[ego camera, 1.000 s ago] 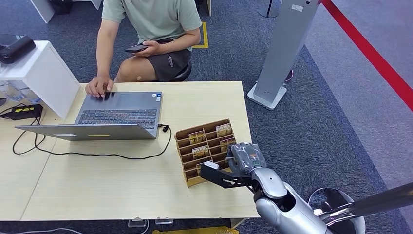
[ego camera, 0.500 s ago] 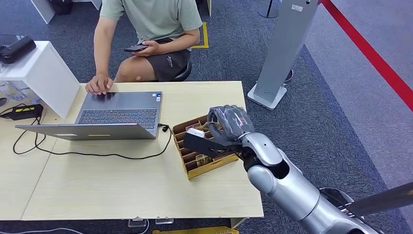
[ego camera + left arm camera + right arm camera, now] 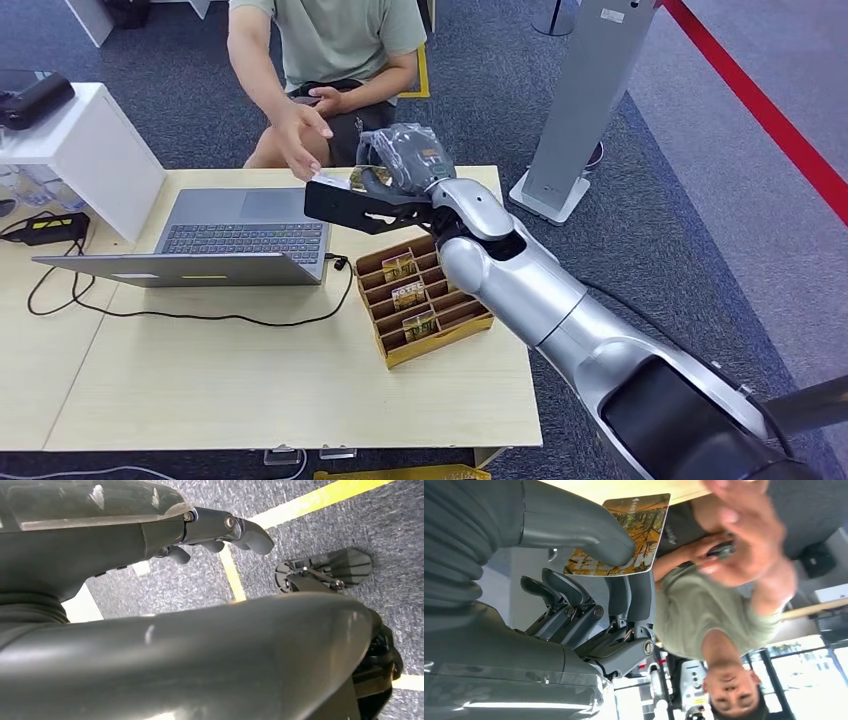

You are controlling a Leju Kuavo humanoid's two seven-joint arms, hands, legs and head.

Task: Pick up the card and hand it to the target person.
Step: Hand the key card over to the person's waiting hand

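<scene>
My right hand (image 3: 400, 165) is stretched out over the far edge of the table (image 3: 200, 370), towards the seated person (image 3: 340, 40). It pinches a card (image 3: 624, 535) with an autumn-coloured picture between thumb (image 3: 589, 540) and fingers; in the head view the card shows as a golden patch between the fingers. The person's hand (image 3: 300, 135) reaches for the card and hovers just short of it, blurred in the right wrist view (image 3: 749, 530). My left hand (image 3: 220, 527) hangs low over the carpet, fingers apart, holding nothing.
A wooden card rack (image 3: 425, 300) with several cards sits under my right forearm. An open laptop (image 3: 240, 235) with a black cable (image 3: 200, 318) lies at the left. A white shelf (image 3: 90, 150) and a grey floor stand (image 3: 585, 100) flank the table.
My right hand rose from the card rack and swung forward and left with the card. The person's hand left the laptop and now reaches toward the card.
</scene>
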